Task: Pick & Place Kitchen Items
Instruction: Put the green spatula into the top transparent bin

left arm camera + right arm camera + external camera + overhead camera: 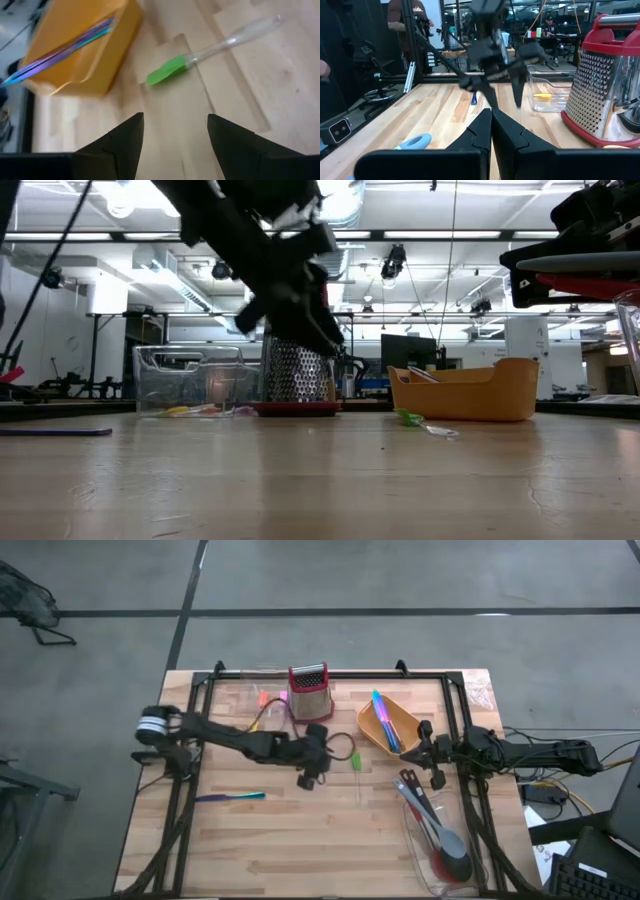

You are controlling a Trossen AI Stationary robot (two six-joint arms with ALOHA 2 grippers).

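Pale wooden bench (300, 840) boards carry everything, with a grey floor around them in the high view. Near the centre lies the green-headed utensil (355, 762), its green end toward twelve o'clock and its clear shaft running toward six; the left wrist view shows it flat on the wood, touched by nothing. At its nine o'clock, just beside it, hangs the left claw (309, 776), fingers partly spread and empty, raised off the wood in the low view. At the utensil's one o'clock sits the orange tray (375, 735), holding the slim blue and purple utensils (384, 720). The red-topped grater (310, 690) stands at eleven o'clock, with a clear bin (245, 698) beside it holding small yellow and pink pieces (262, 698). At three o'clock, past the tray, the right claw (432, 753) waits, fingers pressed together on nothing. Toward five o'clock, a second clear bin (415, 850) holds the long black and grey spoons (432, 825). Another blue-purple utensil (230, 797) lies alone at eight o'clock.
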